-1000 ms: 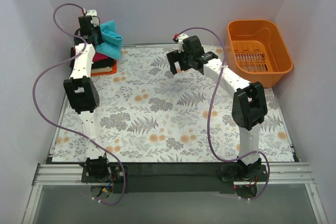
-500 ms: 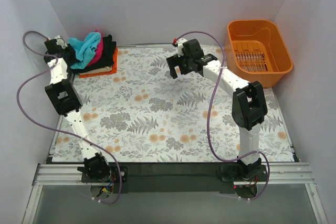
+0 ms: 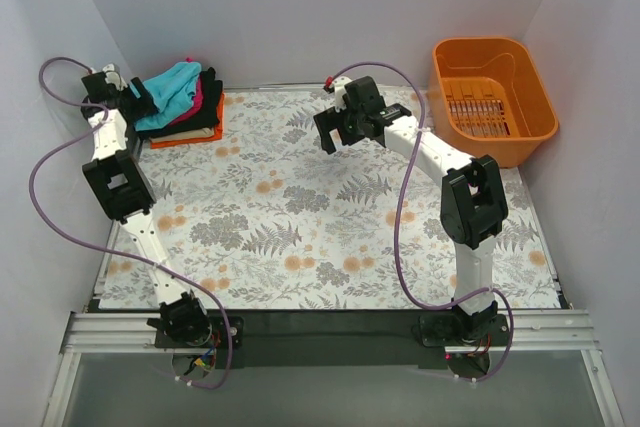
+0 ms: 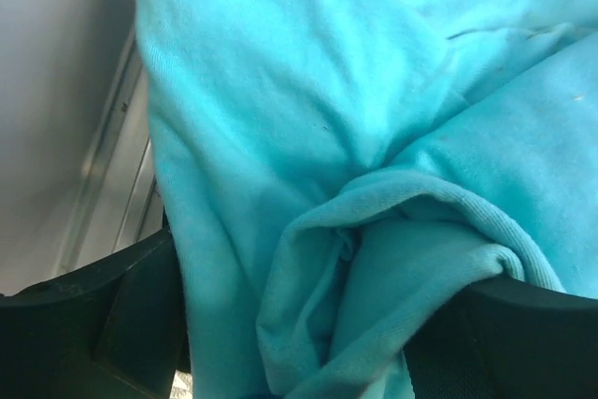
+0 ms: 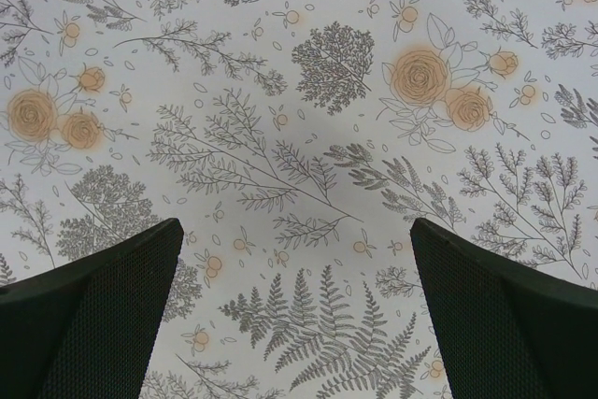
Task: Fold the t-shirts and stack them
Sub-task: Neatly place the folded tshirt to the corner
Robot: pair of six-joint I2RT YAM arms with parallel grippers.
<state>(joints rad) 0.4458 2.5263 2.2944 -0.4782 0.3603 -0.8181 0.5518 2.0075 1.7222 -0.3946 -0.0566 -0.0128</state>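
Your left end effector [image 3: 138,102] is at the far left corner of the table [image 3: 300,217], right up against the stack of t-shirts. The soft teal cloth t-shirt [image 3: 170,87] lies crumpled on top of that stack. Under it you can see the folded magenta-pink t-shirt [image 3: 192,99], then the folded black t-shirt [image 3: 208,97], and the folded orange t-shirt [image 3: 190,135] at the bottom, lying on the table's floral cover.

In the left wrist view, teal cloth fills almost the whole picture. The two dark fingers [image 4: 93,324] stand spread wide at the lower corners. A bunched fold with a ribbed hem sits loosely in the gap between them and drapes onto the right-hand finger. The jaws are apart, not pinching the cloth.

Your right end effector [image 3: 333,135] hangs above the far middle of the table, well apart from the stack. Its fingers [image 5: 84,315] are spread wide, and only the fern-and-rose pattern shows between them. It holds nothing.

The orange plastic basket [image 3: 505,150] sits at the far right corner of the table, beside the right arm.
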